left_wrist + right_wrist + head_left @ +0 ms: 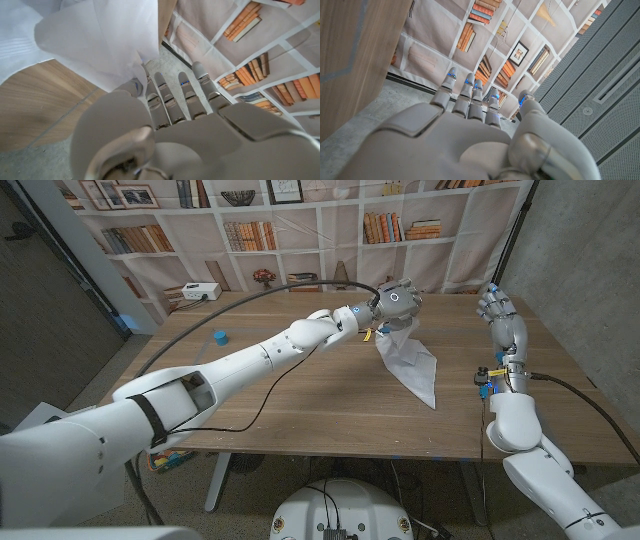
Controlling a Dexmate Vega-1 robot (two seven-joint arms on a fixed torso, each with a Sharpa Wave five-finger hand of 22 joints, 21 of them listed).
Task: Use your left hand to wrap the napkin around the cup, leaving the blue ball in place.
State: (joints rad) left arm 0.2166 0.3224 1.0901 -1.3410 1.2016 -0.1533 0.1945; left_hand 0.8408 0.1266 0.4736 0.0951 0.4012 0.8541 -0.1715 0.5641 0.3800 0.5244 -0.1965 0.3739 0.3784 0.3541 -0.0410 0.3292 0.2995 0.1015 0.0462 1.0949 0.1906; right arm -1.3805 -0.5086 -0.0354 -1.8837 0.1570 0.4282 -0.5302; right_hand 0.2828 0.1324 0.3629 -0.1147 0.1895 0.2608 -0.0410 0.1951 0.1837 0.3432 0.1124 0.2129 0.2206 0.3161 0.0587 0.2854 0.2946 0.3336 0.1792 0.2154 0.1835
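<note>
Your left hand (396,300) holds the napkin (410,360) lifted; the head view shows the blue ball (219,337) and your right hand (497,307), fingers spread, holding nothing.

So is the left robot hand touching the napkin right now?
Touching. The head view shows the left robot hand with the white napkin hanging from it above the table; the left wrist view shows the napkin against its fingers.

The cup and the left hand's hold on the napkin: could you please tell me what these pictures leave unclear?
- Cup: head view, hidden behind the lifted napkin and left hand.
- Hold: left wrist view, the hand's back covers where the fingers meet the cloth.
- Blue ball: too small to confirm its shape.
</note>
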